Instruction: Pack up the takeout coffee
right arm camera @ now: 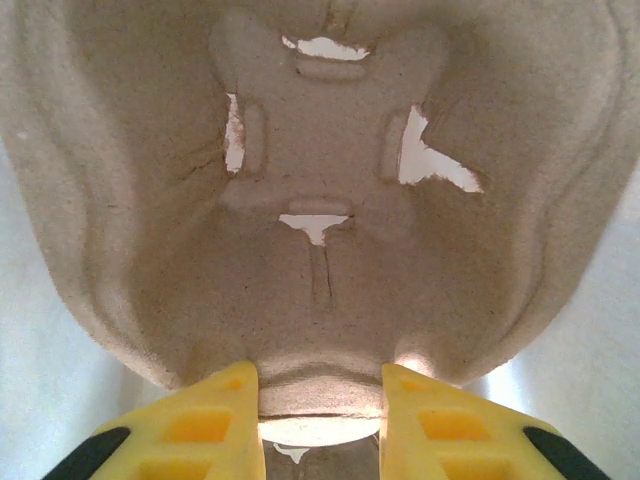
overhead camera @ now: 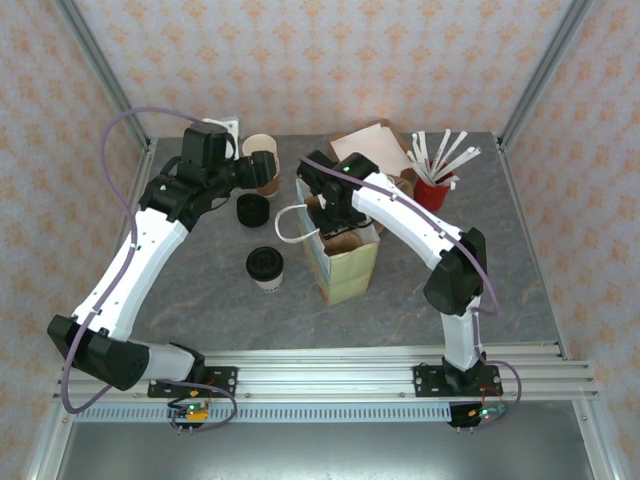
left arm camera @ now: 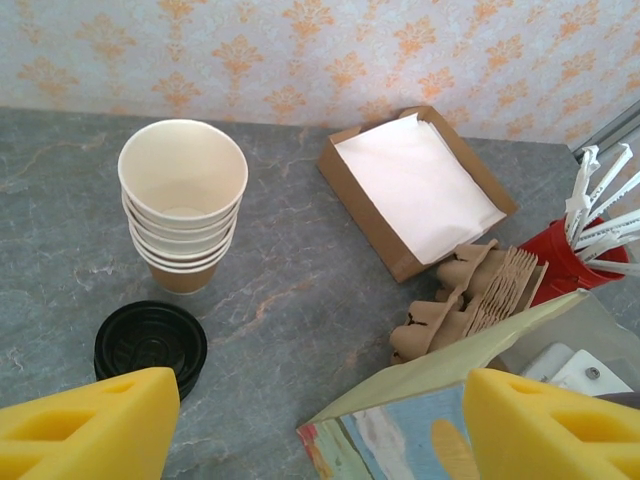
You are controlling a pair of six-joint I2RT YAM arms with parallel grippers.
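Note:
The takeout coffee (overhead camera: 265, 266), a short cream cup with a black lid, stands upright on the table left of the paper bag (overhead camera: 347, 262). My right gripper (overhead camera: 336, 208) reaches down into the bag's open mouth. In the right wrist view the right gripper (right arm camera: 320, 428) is part open at the rim of a brown pulp cup carrier (right arm camera: 320, 150) between the bag's pale walls. My left gripper (overhead camera: 262, 170) hovers open at the back beside the stack of lidless cups (left arm camera: 183, 195), holding nothing. The bag's printed corner (left arm camera: 420, 425) lies beyond its yellow fingers (left arm camera: 95, 425).
Loose black lids (left arm camera: 150, 345) lie in front of the cup stack. A cardboard box of white napkins (left arm camera: 420, 185), a pile of spare pulp carriers (left arm camera: 480, 300) and a red cup of stirrers (overhead camera: 435, 185) sit at the back right. The bag's white handle (overhead camera: 290, 225) sticks out leftwards.

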